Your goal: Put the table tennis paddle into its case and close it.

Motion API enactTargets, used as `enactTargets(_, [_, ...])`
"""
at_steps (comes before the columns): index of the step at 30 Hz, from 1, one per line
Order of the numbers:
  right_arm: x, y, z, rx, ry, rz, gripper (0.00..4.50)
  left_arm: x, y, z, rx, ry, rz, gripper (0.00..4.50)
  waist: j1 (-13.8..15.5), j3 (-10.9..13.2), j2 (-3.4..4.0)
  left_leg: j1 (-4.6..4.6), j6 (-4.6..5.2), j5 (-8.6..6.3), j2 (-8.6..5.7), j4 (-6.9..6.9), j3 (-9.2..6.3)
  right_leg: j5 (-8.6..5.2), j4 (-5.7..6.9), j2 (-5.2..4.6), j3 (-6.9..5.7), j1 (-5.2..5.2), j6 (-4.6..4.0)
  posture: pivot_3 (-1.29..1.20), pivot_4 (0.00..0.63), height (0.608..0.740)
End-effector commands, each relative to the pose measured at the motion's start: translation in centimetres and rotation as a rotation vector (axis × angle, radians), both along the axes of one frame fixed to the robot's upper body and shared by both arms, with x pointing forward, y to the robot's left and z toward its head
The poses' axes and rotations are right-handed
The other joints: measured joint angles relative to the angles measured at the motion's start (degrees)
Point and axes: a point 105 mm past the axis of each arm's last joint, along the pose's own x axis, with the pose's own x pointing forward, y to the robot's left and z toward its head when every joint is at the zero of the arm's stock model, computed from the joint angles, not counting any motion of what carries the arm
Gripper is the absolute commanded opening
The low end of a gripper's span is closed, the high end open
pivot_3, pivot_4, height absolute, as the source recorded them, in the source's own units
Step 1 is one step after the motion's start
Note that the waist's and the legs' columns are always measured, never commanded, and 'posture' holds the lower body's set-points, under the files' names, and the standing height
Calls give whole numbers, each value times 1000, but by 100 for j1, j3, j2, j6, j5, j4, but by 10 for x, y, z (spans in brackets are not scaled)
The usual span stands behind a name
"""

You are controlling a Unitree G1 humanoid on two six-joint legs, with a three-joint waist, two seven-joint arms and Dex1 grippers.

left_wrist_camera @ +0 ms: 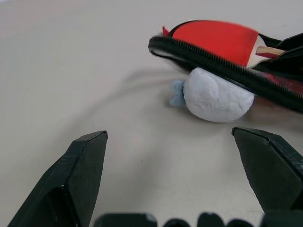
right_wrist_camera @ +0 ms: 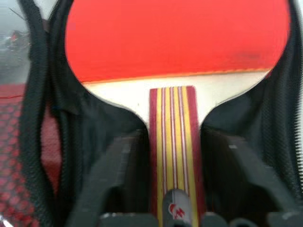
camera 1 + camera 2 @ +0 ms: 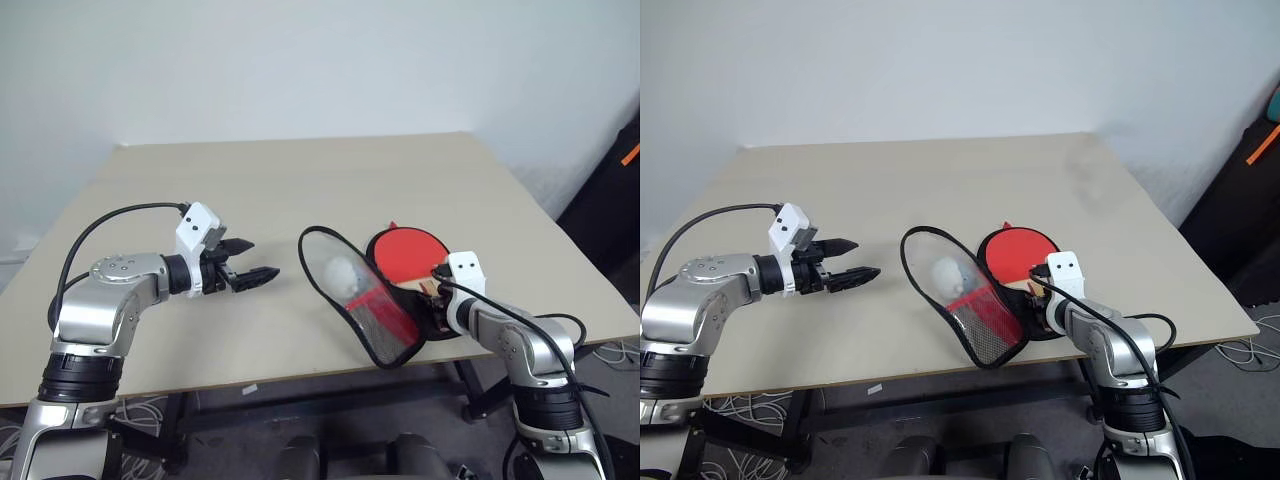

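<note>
risk: paddle point(image 2: 177, 52) may slide out of case point(image 3: 385, 325) near table point(image 3: 300, 180) front edge | right gripper point(image 2: 173, 161) fingers apart beside handle, not pinching | left gripper point(image 3: 250, 262) spread, empty

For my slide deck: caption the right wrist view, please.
Right gripper straddling the table tennis paddle by its striped handle, paddle lying inside the open case.

Even, bright, diffuse light; soft faint shadows on worktop point(image 3: 300, 180). Right wrist view blurred close up, fingers point(image 1: 80, 179) out of focus.
</note>
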Motion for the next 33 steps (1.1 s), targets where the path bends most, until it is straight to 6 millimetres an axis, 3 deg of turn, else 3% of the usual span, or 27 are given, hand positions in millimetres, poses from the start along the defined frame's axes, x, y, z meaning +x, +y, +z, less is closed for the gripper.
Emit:
enactTargets(1, [3, 10, 46, 85, -109, 113, 3833, 1, 5, 11, 18, -32, 0, 4500, 0, 1, 2, 0, 0, 0, 0, 0, 0, 0, 0, 0, 0, -1, 0, 0, 0, 698])
enactTargets(2, [1, 12, 57, 114, -120, 167, 4129, 1, 7, 10, 22, -31, 4, 4500, 0, 2, 3, -1, 0, 0, 0, 1, 1, 0, 0, -1, 0, -1, 0, 0, 0, 698])
enactTargets(4, [-3, 8, 78, 122, -164, 260, 4129, 2, 10, 9, 31, -27, 9, 4500, 4, 3, 4, -1, 1, 0, 0, 1, 0, -1, -1, -1, -1, 0, 1, 0, 0, 698])
enactTargets(8, [8, -26, 122, 45, -287, 306, 4129, 7, 10, 2, 42, -29, 27, 4500, 45, 3, 1, 0, 1, 0, 0, 2, 0, -2, -6, -3, -5, 5, 2, 0, 0, 698])
enactTargets(11, [25, -55, 153, -7, -374, 245, 4167, 16, 0, -5, 54, -54, 49, 3906, 64, 2, -1, 1, 1, 0, 1, 4, 5, -2, -9, -3, -6, 8, 2, 0, 0, 698])
enactTargets(14, [35, -71, 169, -48, -424, 205, 4167, 15, -21, -6, 18, -61, -1, 2929, 64, 1, -4, -1, 1, 0, 1, 5, 7, -1, -9, -4, -5, 8, 2, 0, 0, 698])
enactTargets(22, [41, -82, 171, -77, -442, 177, 4167, 12, -89, 2, -93, -80, -169, 102, 65, 1, -7, -5, 2, 0, 0, 8, 10, 1, -9, -4, -1, 7, 0, 0, 0, 698])
enactTargets(25, [42, -84, 167, -75, -438, 167, 4167, 14, -123, 11, -125, -100, -251, 24, 69, 1, -7, -7, 3, 1, -3, 12, 7, 0, -9, -5, -1, 11, 1, 0, 0, 698])
enactTargets(29, [48, -93, 169, -77, -448, 115, 4167, 18, -184, 25, -153, -151, -346, 24, 81, 1, -8, -7, 4, 1, -7, 15, 7, 2, -10, -6, 0, 15, 0, 0, 0, 698])
enactTargets(33, [53, -104, 177, -91, -475, 63, 4167, 24, -226, 21, -121, -156, -351, 24, 69, 1, -6, -8, 6, 1, -10, 19, 7, 1, -12, -7, 2, 19, 3, 0, 0, 698])
